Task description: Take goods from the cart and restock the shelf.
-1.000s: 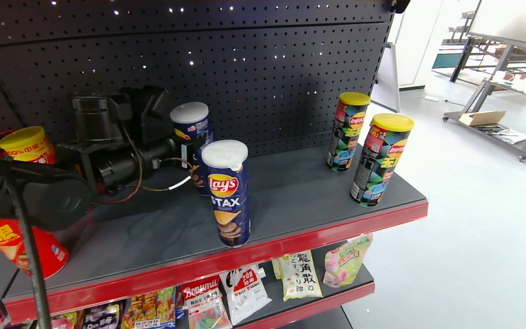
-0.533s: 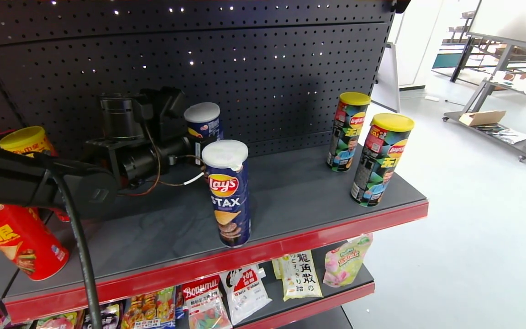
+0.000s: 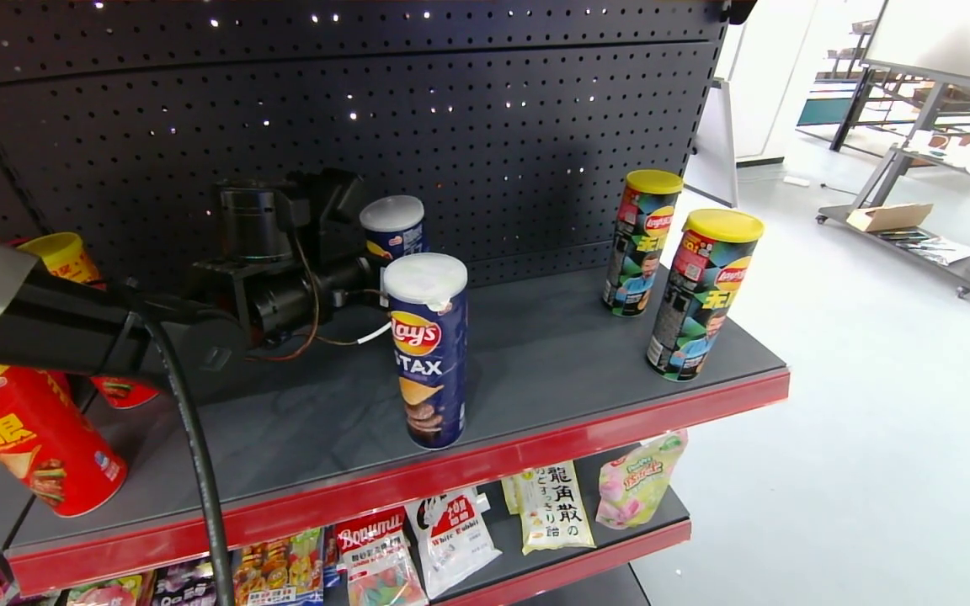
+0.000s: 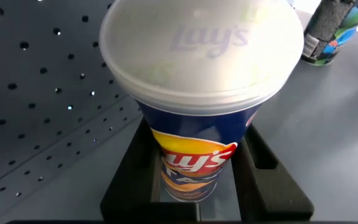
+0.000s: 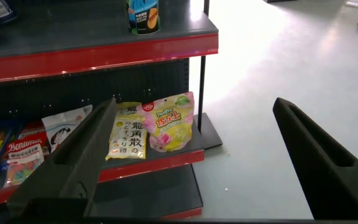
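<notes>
So the blue chip tube with the white plastic lid [image 3: 392, 229] [image 4: 197, 93] is upright at the back of the dark grey top shelf with the red front edge [image 3: 535, 370], close to the black pegboard back panel [image 3: 451, 126]. The left hand [image 4: 194, 183] is clamped on it, with a black finger [image 4: 135, 180] pressed against each side of the tube's lower half. Can't tell whether its base is actually down on the shelf or just above it.

Just in front of it, toward the shelf's edge, stands a second blue chip tube with a white lid [image 3: 426, 353]. It's also upright, and it hides the lower part of the held one in the head view. Well off to the right are two upright tubes: a black chip tube with a yellow lid [image 3: 641, 244] sits further back, and a matching black tube [image 3: 704, 295] is nearer the red edge. They're near each other but not touching. At the left end a red chip can [image 3: 22, 429] sits by the front edge, and another yellow-lidded can [image 3: 60, 257] pokes out behind the left arm.

The right hand [image 5: 194, 109] is spread wide open with nothing in it. It's down low, facing the lower shelf where flat snack bags [image 5: 169, 121] are lined up.
</notes>
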Robot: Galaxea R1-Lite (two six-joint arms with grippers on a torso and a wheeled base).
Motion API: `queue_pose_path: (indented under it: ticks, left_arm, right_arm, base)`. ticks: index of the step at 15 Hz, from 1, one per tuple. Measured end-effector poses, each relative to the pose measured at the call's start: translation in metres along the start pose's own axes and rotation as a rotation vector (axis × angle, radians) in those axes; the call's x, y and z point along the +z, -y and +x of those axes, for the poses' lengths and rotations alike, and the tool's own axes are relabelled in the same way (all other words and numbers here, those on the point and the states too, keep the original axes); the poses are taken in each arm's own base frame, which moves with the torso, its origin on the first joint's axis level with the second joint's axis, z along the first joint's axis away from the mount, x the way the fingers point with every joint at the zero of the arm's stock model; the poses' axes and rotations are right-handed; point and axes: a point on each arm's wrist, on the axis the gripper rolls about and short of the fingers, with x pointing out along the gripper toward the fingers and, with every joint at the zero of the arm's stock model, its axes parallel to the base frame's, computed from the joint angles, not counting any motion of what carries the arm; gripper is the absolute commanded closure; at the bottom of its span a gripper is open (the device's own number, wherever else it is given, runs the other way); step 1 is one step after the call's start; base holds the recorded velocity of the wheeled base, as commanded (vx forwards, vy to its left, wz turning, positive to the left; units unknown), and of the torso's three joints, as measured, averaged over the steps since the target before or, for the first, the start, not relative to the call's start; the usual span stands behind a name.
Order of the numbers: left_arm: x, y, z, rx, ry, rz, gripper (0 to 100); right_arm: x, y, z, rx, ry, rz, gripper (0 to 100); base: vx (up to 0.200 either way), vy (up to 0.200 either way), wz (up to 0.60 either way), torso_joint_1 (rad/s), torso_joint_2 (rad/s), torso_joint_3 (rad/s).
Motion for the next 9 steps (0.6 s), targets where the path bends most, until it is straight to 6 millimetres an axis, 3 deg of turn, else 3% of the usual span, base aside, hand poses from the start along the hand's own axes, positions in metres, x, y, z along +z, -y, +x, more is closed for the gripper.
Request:
queue_pose_path:
  ticks: [9]
  left_arm:
    - [-0.0015, -0.0089, 0.0063, 0.022, 0.001, -0.003, 100]
  right_arm:
    - [0.0000, 0.0000, 0.0000, 0.000, 0.000, 0.000, 0]
  base:
    - [0.000, 0.000, 0.00, 0.000, 0.00, 0.000]
